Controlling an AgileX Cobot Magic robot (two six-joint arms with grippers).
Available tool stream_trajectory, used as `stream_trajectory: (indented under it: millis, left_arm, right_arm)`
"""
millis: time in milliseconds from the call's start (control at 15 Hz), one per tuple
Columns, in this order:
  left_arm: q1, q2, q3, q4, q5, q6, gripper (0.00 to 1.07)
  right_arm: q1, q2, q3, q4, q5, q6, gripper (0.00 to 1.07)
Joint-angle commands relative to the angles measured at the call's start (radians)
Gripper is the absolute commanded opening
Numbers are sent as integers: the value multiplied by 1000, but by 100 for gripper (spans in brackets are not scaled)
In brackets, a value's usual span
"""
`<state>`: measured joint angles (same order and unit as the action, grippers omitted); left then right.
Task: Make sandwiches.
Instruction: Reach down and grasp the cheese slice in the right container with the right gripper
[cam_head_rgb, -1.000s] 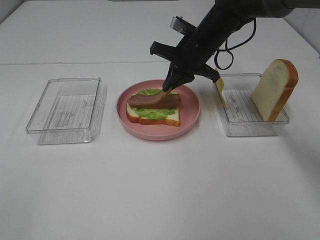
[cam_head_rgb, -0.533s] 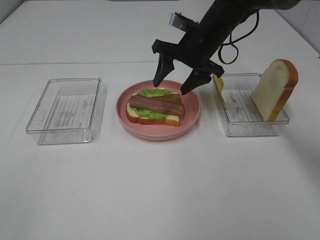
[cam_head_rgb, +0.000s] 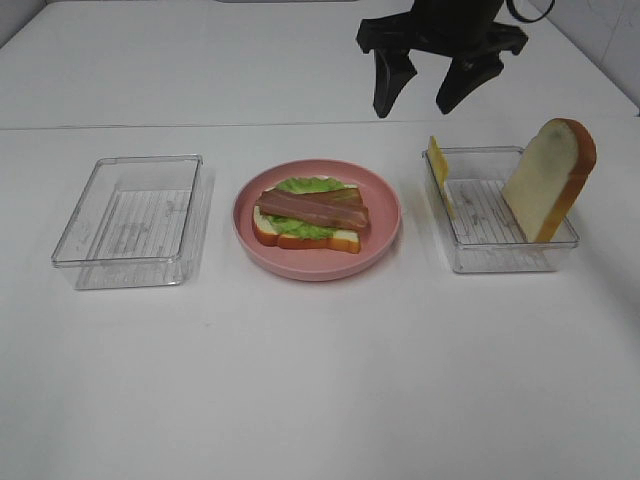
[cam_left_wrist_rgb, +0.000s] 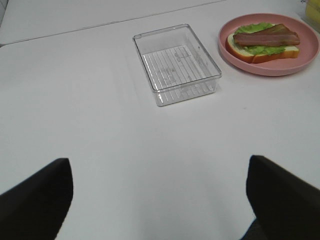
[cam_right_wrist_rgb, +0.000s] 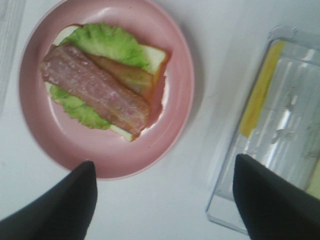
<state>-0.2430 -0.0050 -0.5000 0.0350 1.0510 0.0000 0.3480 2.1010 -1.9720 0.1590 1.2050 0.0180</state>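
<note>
Right tool (cam_head_rgb: 413, 110) higher, top cropped.

You can read no text, label, brand, number or sign anywhere in these 3 views.

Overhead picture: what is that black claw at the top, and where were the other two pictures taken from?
It is the right gripper of a two-armed robot, open, holding nothing. That picture comes from a high camera; the other two come from cameras on each wrist. The left gripper is open and empty too. On the table: a pink plate with bread, lettuce and bacon, one empty clear tray, and a second tray holding a bread slice and cheese.
</note>
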Motion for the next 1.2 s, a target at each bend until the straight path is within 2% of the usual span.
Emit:
stream_trajectory:
  millis: [67,333,533,600,733,1200]
  left_arm:
    - [-2,-22,1,0,-5,-9,89]
    - [-2,-22,1,0,-5,-9,89]
    - [-2,-22,1,-1,-5,-9,89]
    - [-2,-22,1,-1,-5,-9,89]
    - [-2,-22,1,-1,-5,-9,89]
    - [-2,-22,1,-1,-5,-9,89]
  right_arm:
    - [-14,-8,-17,-101,-25,36,72]
    - [-65,61,-17,-79,-111,51,69]
    - [-115,142,-23,-49,-141,50,57]
    - [-122,156,-25,-16,-147,39,57]
    - [-130,175,-25,26,-162,17,57]
    - [-130,224,-25,12,-177,17,52]
